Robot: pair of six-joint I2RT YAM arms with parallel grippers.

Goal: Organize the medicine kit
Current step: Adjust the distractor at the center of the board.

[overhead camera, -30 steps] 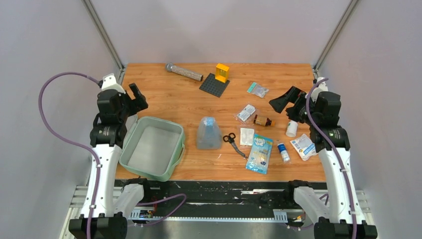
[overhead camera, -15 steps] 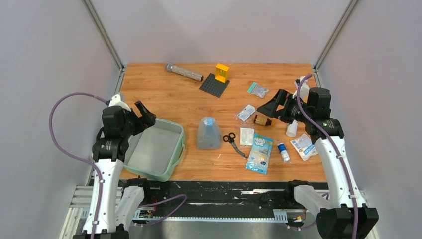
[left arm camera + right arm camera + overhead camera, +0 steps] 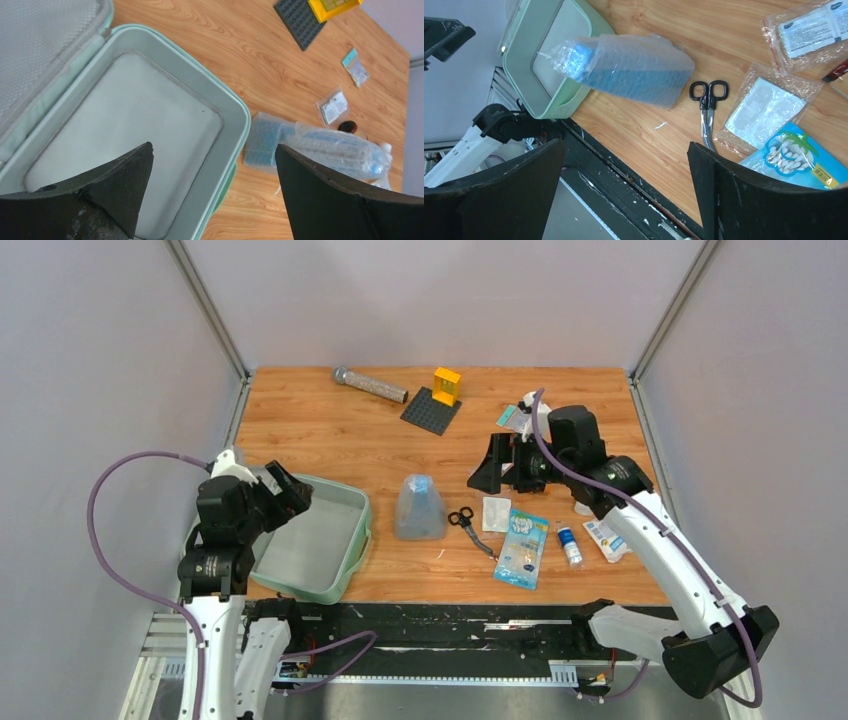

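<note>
The medicine kit (image 3: pixel 345 502) lies open at the near left, a pale mint-green tray with its lid (image 3: pixel 262 502) folded out to the left. The tray is empty in the left wrist view (image 3: pixel 235 107). My left gripper (image 3: pixel 288 490) is open and empty above the kit's left part. My right gripper (image 3: pixel 492 472) is open and empty, above the table between the translucent bluish pouch (image 3: pixel 419 506) and the loose supplies. Black scissors (image 3: pixel 466 524), a clear sachet (image 3: pixel 496 513), a blue-white packet (image 3: pixel 523 545) and a small white bottle (image 3: pixel 568 543) lie right of the pouch.
A dark grey studded baseplate (image 3: pixel 431 410) with a yellow block (image 3: pixel 446 385) and a grey cylinder (image 3: pixel 370 385) lie at the back. A white packet (image 3: pixel 608 535) sits near the right edge. The table's black front rail (image 3: pixel 624 175) runs below the right gripper.
My right arm has swung left, from the right edge to over the supplies. My left gripper has come nearer and to the right, over the kit. Both stay open.
</note>
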